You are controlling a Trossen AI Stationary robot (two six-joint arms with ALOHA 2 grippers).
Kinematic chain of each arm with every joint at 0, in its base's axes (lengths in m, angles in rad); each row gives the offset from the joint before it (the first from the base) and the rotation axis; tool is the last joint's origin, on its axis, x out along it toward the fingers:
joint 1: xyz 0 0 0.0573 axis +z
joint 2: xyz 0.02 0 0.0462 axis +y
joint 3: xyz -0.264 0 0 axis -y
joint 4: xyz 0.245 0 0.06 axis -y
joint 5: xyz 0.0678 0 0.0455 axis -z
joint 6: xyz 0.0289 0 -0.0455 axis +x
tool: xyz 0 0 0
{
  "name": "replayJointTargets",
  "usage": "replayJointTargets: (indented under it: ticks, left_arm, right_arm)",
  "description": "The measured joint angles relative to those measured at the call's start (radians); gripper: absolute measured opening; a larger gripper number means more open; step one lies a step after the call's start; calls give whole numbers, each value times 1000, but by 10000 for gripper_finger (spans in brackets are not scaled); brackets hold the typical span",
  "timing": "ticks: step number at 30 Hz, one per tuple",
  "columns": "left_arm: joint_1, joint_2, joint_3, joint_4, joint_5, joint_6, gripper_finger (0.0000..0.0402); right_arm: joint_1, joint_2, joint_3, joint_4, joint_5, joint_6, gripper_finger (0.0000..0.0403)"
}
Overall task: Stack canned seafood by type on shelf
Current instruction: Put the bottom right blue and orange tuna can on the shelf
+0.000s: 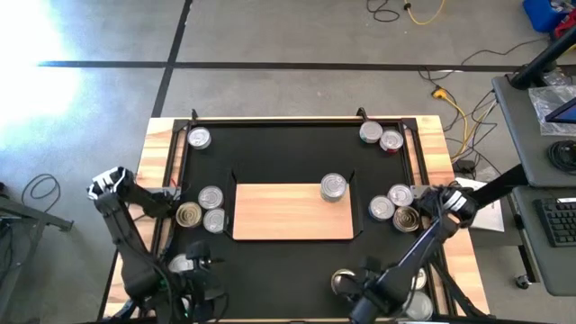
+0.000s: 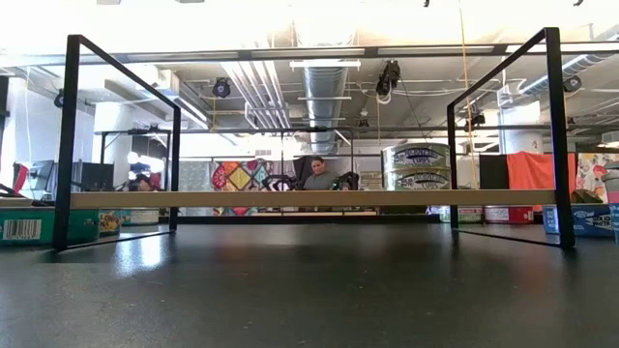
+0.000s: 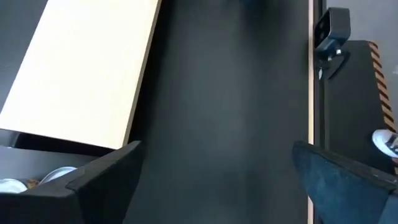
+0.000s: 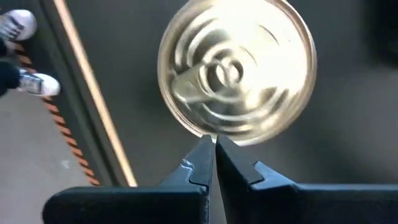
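Note:
The shelf (image 1: 279,216) (image 2: 242,199) (image 3: 74,68) is a light-wood board on a black frame at the middle of the black mat. Two stacked cans (image 1: 334,186) (image 2: 416,166) stand on its right part. A gold-topped can (image 1: 343,282) (image 4: 236,71) sits on the mat near the table's near edge. My right gripper (image 1: 358,283) (image 4: 212,144) is shut and points down, its tips at that can's rim. My left gripper (image 1: 200,263) (image 3: 217,186) hangs open over bare mat by the shelf's near left corner, with nothing between its fingers. My right gripper comes from above with its shut fingertips (image 4: 204,152) at the edge of the gold can's top (image 4: 208,127). I cannot tell whether they touch the can. The can stands upright on the mat.
Loose cans stand in a cluster left of the shelf (image 1: 205,209) and another to its right (image 1: 394,205), with more at the far corners (image 1: 199,138) (image 1: 380,136). A small camera (image 3: 329,31) sits on the near edge. A person's shoes (image 4: 18,28) show beyond that edge.

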Motion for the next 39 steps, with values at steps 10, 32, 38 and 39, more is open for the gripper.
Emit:
replayJointTargets:
  ticks: [10, 32, 38, 39]
  left_arm:
    - [-1, 67, 0, 4, 17, 25, 392]
    - [40, 67, 0, 202, -11, 102, 379]
    - [43, 100, 0, 248, 23, 101, 376]
    - [43, 105, 0, 248, 21, 105, 376]
  right_arm:
    - [-64, 0, 39, 220, 18, 27, 13]
    - [142, -9, 19, -223, 43, 609, 13]
    - [133, -9, -102, -22, 0, 694, 13]
    - [128, -9, -116, 20, 1, 703, 13]
